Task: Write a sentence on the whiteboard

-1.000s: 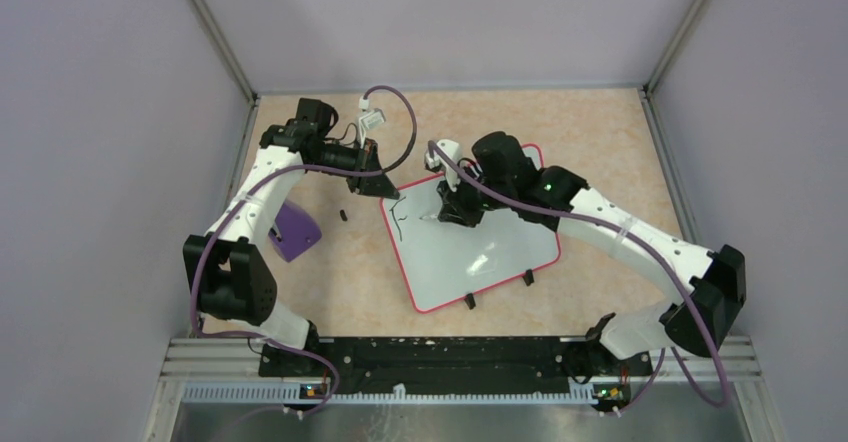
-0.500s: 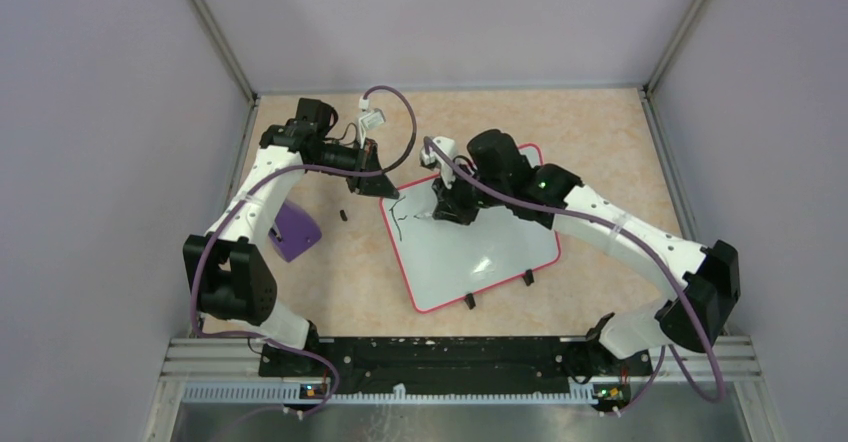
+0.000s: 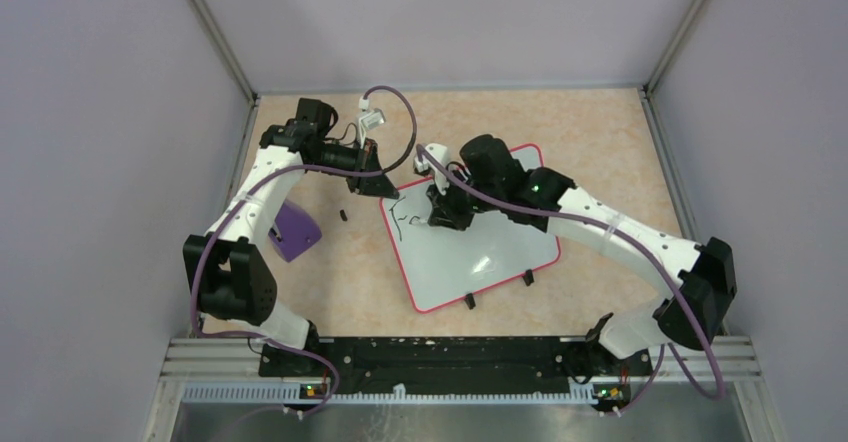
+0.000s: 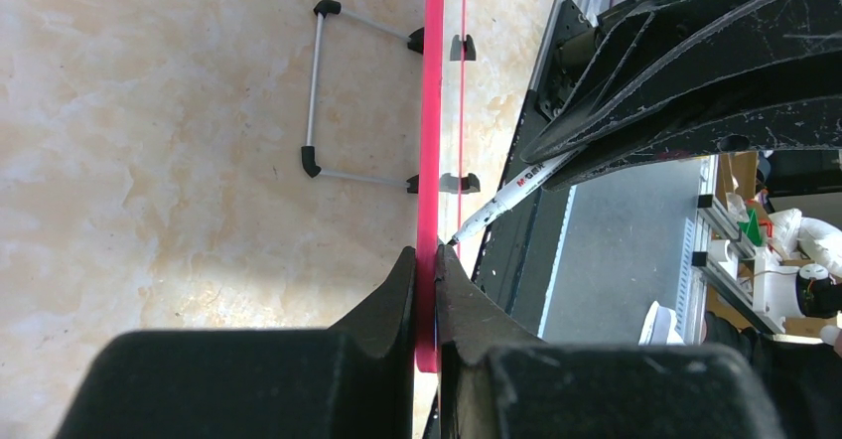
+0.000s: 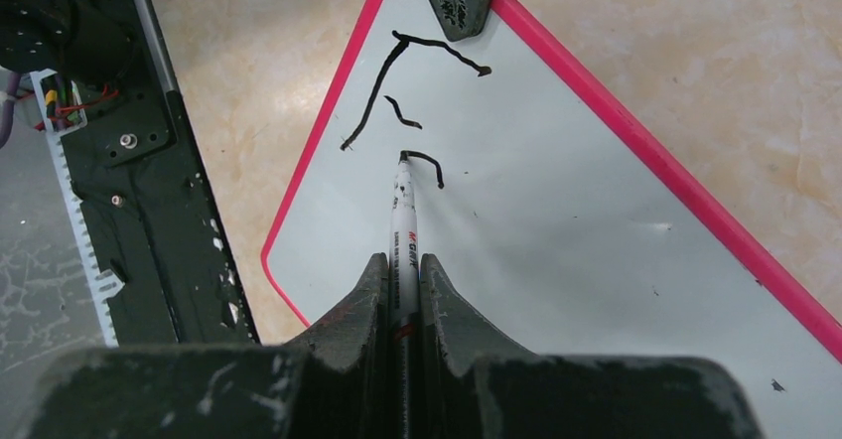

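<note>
Marker (image 5: 403, 211) pinched in right pincer (image 5: 402, 265); whiteboard (image 5: 556, 220) rim clamped in left pincer (image 4: 427, 260). Risk: sentence (image 5: 375, 96) skewed if rim grip is lost.

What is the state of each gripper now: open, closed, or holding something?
Left gripper: closed on the rim of the whiteboard.
Right gripper: closed on the marker.

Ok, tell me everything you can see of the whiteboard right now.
The whiteboard is a glossy white rectangle with a thin pink-red rim and rounded corners, propped up askew on the beige table. Two small black feet sit on its near edge. The left claw pinches its rim at the far left corner. A few black strokes mark that corner, and the tip of the marker in the right claw touches it there.
</note>
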Tool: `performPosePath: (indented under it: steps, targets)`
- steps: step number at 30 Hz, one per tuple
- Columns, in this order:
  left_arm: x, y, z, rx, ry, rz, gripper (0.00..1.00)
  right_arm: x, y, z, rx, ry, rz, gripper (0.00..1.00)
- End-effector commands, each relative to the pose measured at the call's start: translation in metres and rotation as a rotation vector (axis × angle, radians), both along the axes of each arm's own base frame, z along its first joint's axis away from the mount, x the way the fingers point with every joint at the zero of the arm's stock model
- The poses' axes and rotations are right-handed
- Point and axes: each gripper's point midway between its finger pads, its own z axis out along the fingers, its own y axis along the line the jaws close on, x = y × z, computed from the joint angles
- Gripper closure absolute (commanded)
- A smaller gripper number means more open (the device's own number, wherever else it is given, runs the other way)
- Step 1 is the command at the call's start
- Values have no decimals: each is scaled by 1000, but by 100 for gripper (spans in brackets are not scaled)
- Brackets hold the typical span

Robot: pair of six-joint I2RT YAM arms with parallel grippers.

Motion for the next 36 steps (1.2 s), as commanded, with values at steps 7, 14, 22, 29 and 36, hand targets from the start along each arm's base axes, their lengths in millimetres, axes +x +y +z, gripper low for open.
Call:
performPosePath:
  steps: [7, 14, 22, 29, 36]
  targets:
    - [1, -1, 6, -20, -36, -8, 100, -9, -7, 0, 0, -29, 29, 100]
    - [1, -1, 6, -20, -32, -9, 100, 6, -16, 11, 4, -63, -34, 100]
    - [0, -1, 7, -23, -34, -9, 100, 21, -19, 23, 17, -97, -88, 100]
    - [-1, -1, 8, -23, -39, -10, 100, 29, -19, 29, 26, -112, -122, 100]
    - [0, -1, 8, -22, -40, -9, 100, 35, -20, 33, 34, -121, -155, 100]
